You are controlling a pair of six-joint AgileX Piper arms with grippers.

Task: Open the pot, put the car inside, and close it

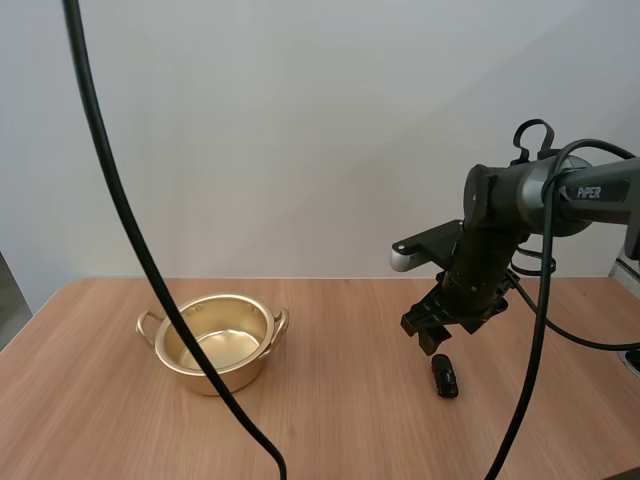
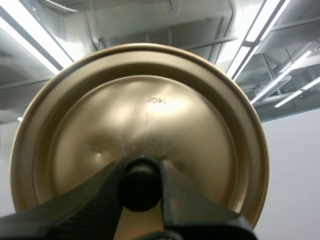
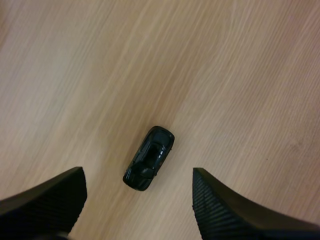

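Pot [image 1: 215, 343]: gold, two side handles, uncovered, standing on the surface [image 1: 340, 430] toward the left of the high view.
Lid [image 2: 140, 115]: gold and round, off the pot, knobbed face turned to the left wrist camera.
Knob [image 2: 141, 187]: black, at the lid's centre, pinched from both sides.
Left gripper [image 2: 141, 172]: clenched on the lid's knob, one finger on each side of it.
Car [image 3: 149, 158]: small and black, roof up, lying on the bare wood well to the right of the pot.
Right gripper [image 1: 425, 335]: released, fingers spread wide with ribbed faces turned inward, hovering just above the car and apart from it; car between the two fingers in the right wrist view.
Surface: light wood grain.
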